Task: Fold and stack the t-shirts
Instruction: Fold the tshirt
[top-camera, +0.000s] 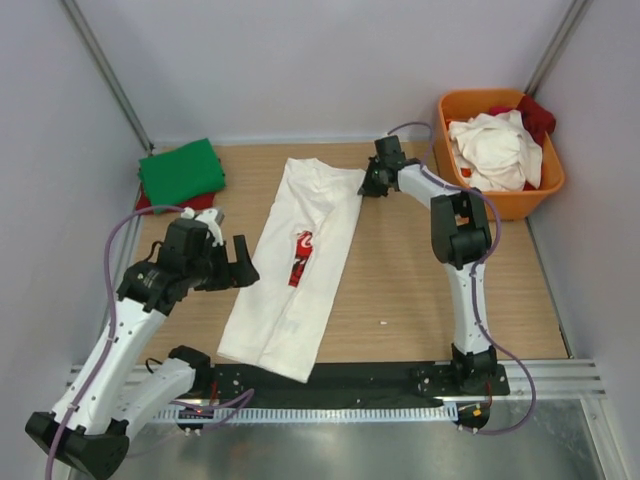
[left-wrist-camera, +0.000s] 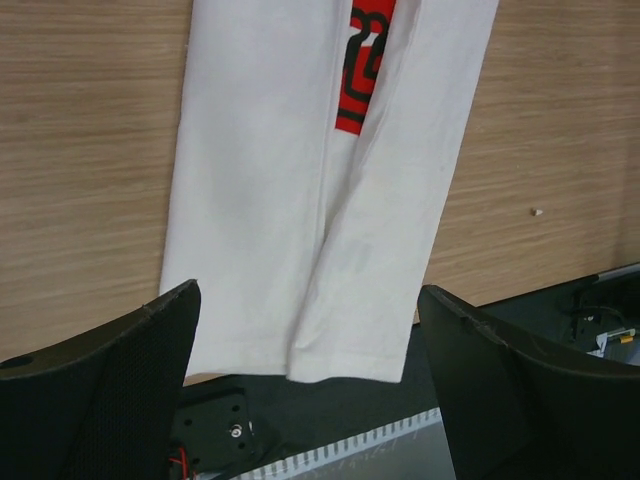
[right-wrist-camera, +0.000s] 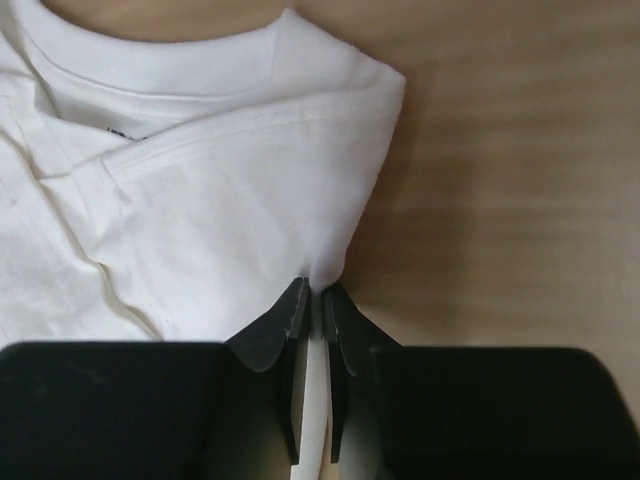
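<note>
A white t-shirt (top-camera: 295, 265) with a red chest print lies folded lengthwise in a long strip down the middle of the table; its hem hangs over the near black edge. My right gripper (top-camera: 366, 186) is shut on the shirt's folded edge near the collar (right-wrist-camera: 250, 190), cloth pinched between the fingertips. My left gripper (top-camera: 240, 262) is open and empty, hovering just left of the strip's middle; in its wrist view the shirt's lower half (left-wrist-camera: 320, 200) lies beyond the spread fingers (left-wrist-camera: 120, 390). A folded green t-shirt (top-camera: 181, 172) lies on a red one at the back left.
An orange tub (top-camera: 510, 200) at the back right holds crumpled white and red shirts (top-camera: 497, 148). Grey walls close in the left, back and right. A black strip and metal rail (top-camera: 340, 385) run along the near edge.
</note>
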